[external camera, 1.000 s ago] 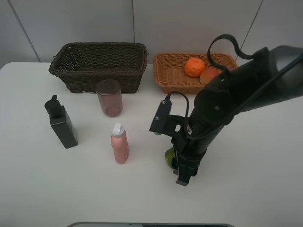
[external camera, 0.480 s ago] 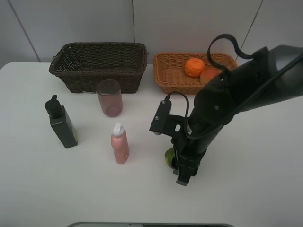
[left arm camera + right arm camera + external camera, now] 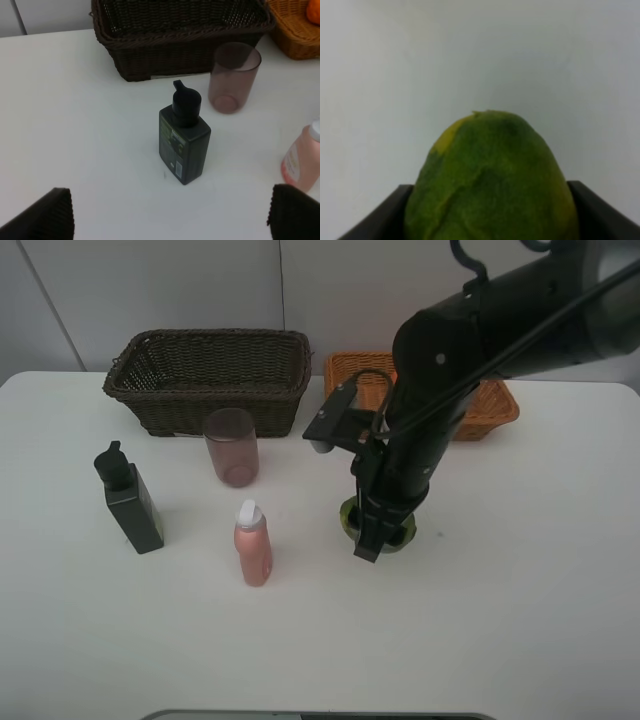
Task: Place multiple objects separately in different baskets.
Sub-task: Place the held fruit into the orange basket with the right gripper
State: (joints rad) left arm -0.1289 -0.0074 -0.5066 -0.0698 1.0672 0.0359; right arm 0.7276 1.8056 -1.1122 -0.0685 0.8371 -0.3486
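the right gripper [image 3: 372, 536] is clamped on the green fruit [image 3: 490, 175], its fingers pressed to both sides, near the middle of the table [image 3: 520, 620] and well short of the tan basket [image 3: 492, 406]. whether the fruit is clear of the table cannot be told for sure. the left gripper [image 3: 172, 217] is spread wide with nothing in it, near the black pump bottle [image 3: 183, 141]. a sliver of an orange [image 3: 315, 12] shows inside the tan basket in the left wrist view, so that much looks done; the arm hides the rest of that basket from above. the dark basket [image 3: 210, 375] appears empty. the pink cup [image 3: 232, 447], the pink bottle [image 3: 253, 545] and the pump bottle all stand upright on the table, apart from each other, near the dark basket. by my reckoning, the fruit side is nearly finished once the green fruit is dropped off, and the three containers are left.
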